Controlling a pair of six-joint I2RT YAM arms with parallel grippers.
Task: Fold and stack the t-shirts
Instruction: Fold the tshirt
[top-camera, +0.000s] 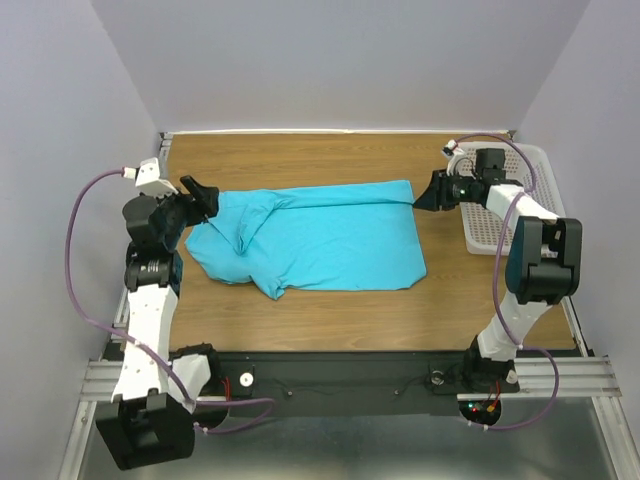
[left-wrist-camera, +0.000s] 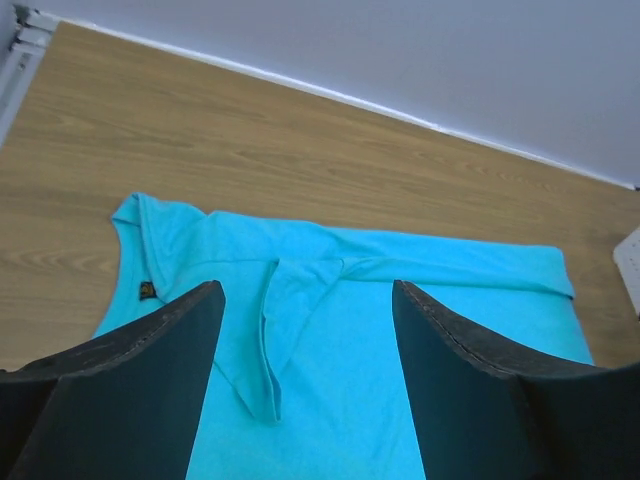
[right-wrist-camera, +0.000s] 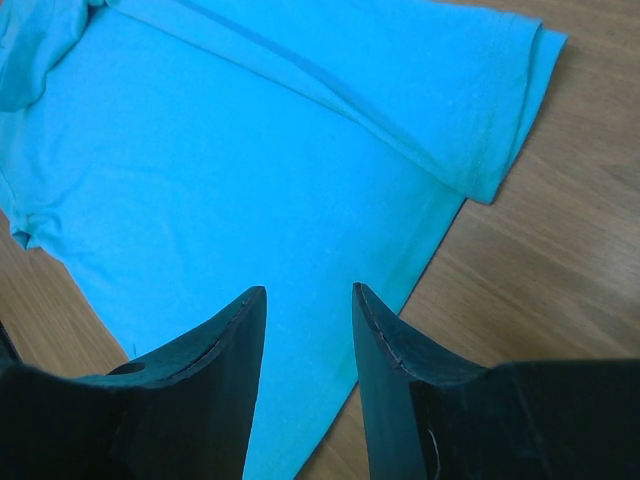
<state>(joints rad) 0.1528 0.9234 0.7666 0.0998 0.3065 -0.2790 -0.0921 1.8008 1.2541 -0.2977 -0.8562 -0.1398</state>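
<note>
Turquoise t-shirt (top-camera: 320, 235) lies rumpled on the wooden worktop (top-camera: 330, 155), left hand (top-camera: 207, 198) at its nine o'clock, right hand (top-camera: 418, 203) at two o'clock, both spread and empty

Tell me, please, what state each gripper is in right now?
Left gripper: open, holding nothing.
Right gripper: partly open above the turquoise t-shirt, holding nothing.

We see a wooden table (top-camera: 330, 155) with a white mesh basket (top-camera: 540, 165) on its far right side, and a pale wall (top-camera: 350, 60) behind it.
</note>
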